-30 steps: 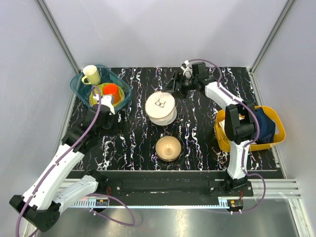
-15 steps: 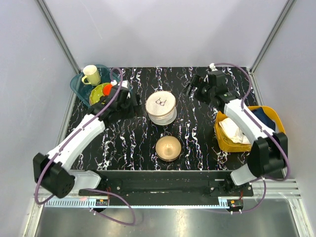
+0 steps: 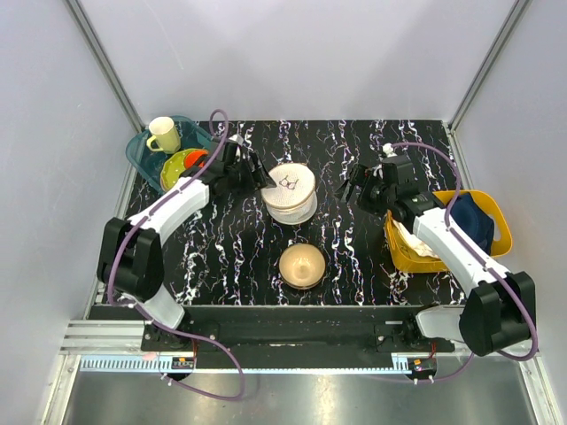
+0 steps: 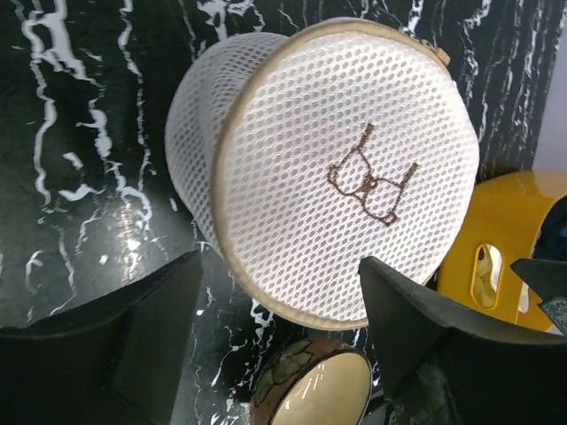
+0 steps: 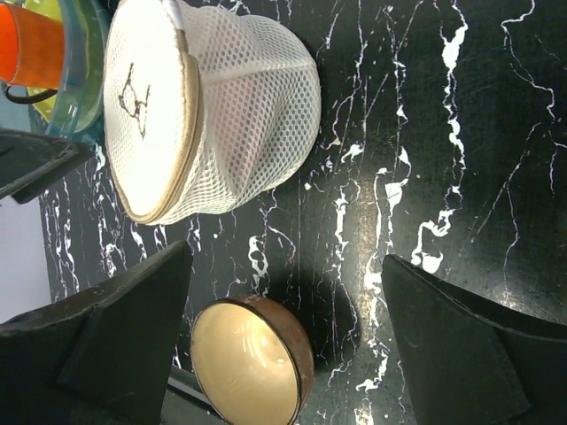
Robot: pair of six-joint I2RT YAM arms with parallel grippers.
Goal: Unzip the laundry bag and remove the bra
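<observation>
Laundry bag point(image 3: 289, 193): cream-white honeycomb mesh, tan trim, dark-brown line drawing point(image 4: 370, 181) on lid. Table point(image 3: 354, 257): black marble, white veins. Bowl point(image 3: 302, 265): mottled bronze outside, cream inside. Right basket point(image 3: 496, 251) yellow, cloth point(image 3: 474, 226) in it dark blue. Far-left bin point(image 3: 140, 152) teal; mug point(image 3: 163, 134) pale yellow, cup point(image 3: 197, 160) orange.

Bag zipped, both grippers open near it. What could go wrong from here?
1. The bag is soft mesh and unheld: the left gripper, open at its side, may shove it instead of pinching.
2. The zip pull is tiny; the right gripper, apart from the bag, could miss it.
3. The bowl stands close: a sliding bag could hit it.
</observation>
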